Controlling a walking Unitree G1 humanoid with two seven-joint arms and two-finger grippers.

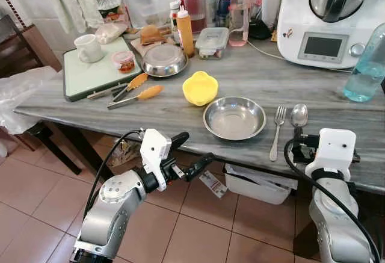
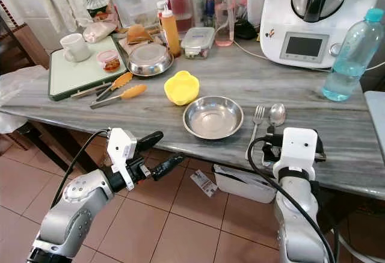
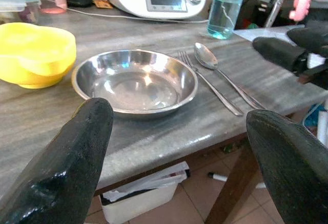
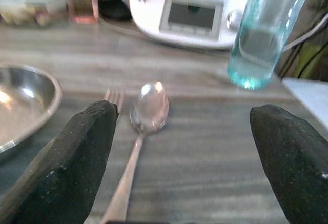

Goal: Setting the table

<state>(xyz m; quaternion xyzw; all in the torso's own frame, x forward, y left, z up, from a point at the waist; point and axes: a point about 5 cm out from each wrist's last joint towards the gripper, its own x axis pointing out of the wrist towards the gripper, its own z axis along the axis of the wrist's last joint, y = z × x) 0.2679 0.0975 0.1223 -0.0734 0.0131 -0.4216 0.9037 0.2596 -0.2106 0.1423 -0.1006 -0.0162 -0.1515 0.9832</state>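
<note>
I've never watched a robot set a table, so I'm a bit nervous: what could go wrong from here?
The right tool, open, sits at the table edge just behind the fork and spoon; a push forward could shove them askew or into the steel bowl.

The water bottle stands upright near that arm and might tip if the arm swings wide.

The left tool, open, hangs a little higher than the tabletop and could knock the edge if it lowers.

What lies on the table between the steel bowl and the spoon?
A fork lies between the steel bowl and the spoon, parallel to the spoon, on the grey table. The left eye view shows it clearly.
</note>
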